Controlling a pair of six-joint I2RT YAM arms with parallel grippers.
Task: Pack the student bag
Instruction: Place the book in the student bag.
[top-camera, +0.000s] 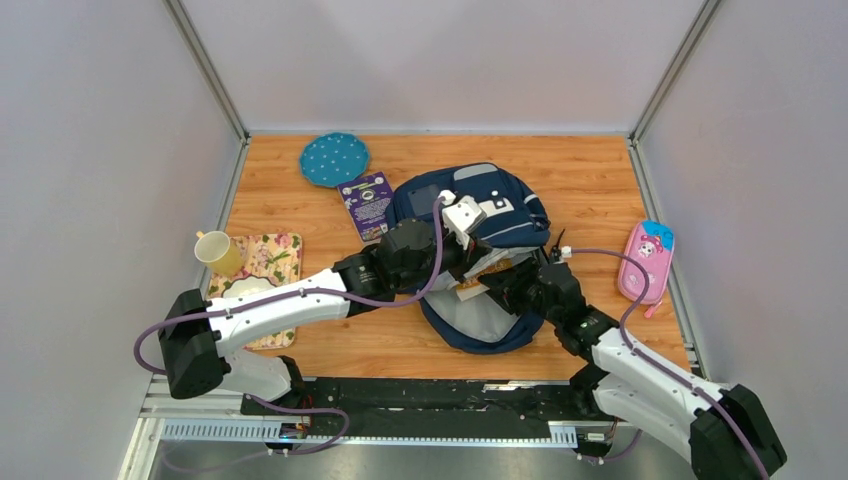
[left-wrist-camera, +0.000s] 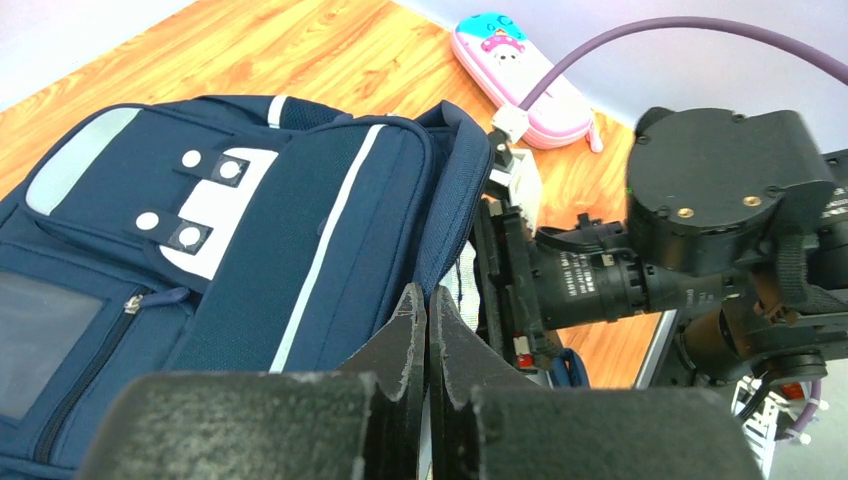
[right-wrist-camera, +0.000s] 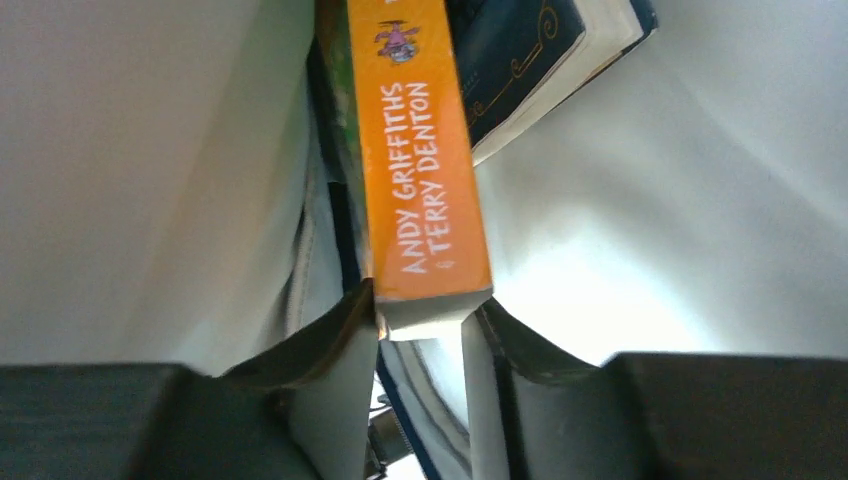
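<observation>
The student bag (top-camera: 505, 200) lies open in the middle of the wooden table (top-camera: 600, 190). Inside it, against the grey lining (right-wrist-camera: 650, 200), an orange-spined book (right-wrist-camera: 420, 180) sits beside a dark blue book (right-wrist-camera: 520, 60). The right gripper (right-wrist-camera: 425, 330) clamps the orange book's end. The left gripper (left-wrist-camera: 428, 320) has its fingers pressed together beside the bag's opening.

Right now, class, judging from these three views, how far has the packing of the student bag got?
Done: a dark blue book lies inside the student bag. In hand: an orange-spined book sits between the fingers of the right gripper, inside the grey lining; grip unclear. The left gripper is shut by the bag's opening. Likely left: the pink pencil case and purple booklet lie outside on the table.
</observation>
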